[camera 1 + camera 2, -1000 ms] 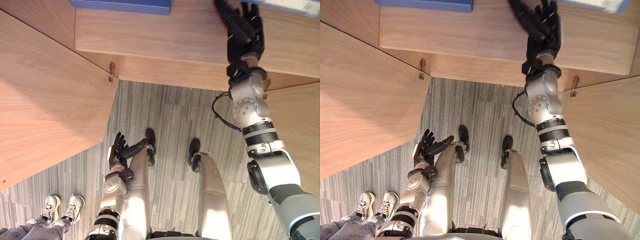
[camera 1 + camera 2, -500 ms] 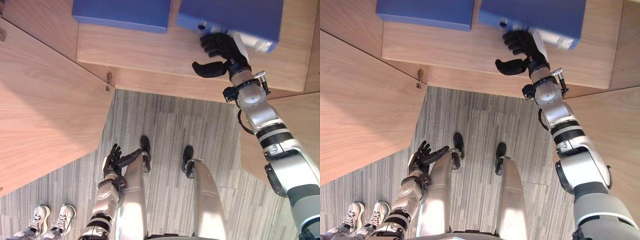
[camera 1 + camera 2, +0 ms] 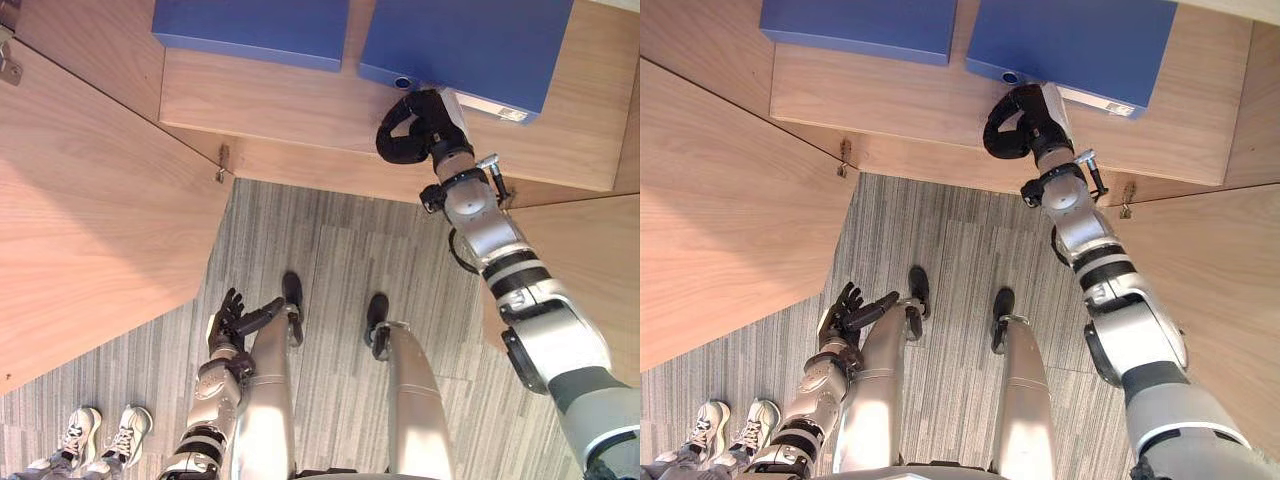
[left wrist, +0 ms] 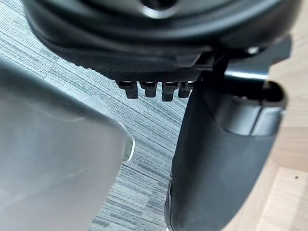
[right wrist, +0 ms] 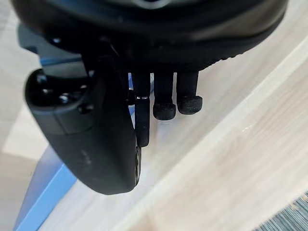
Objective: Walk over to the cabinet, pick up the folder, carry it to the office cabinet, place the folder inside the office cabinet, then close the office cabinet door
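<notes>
Two blue folders lie flat on the wooden cabinet shelf (image 3: 270, 105), one on the left (image 3: 250, 28) and one on the right (image 3: 470, 45). My right hand (image 3: 418, 125) is at the front edge of the right folder, just below its spine. Its fingers and thumb are curled into a closed ring, and wood shows through the ring. In the right wrist view the curled fingers (image 5: 163, 103) hang over the shelf board, with the blue folder (image 5: 43, 192) beside the thumb. My left hand (image 3: 238, 315) hangs low by my side with its fingers straight.
The cabinet's two wooden doors stand open, one at the left (image 3: 90, 230) and one at the right (image 3: 600, 260). Grey striped carpet (image 3: 330, 250) lies between them. A person's white shoes (image 3: 100, 435) stand at the lower left.
My right hand's fingers and thumb have curled shut from a spread pose, and it has drawn back to the folder's front edge. The view has shifted. The left hand is unchanged.
</notes>
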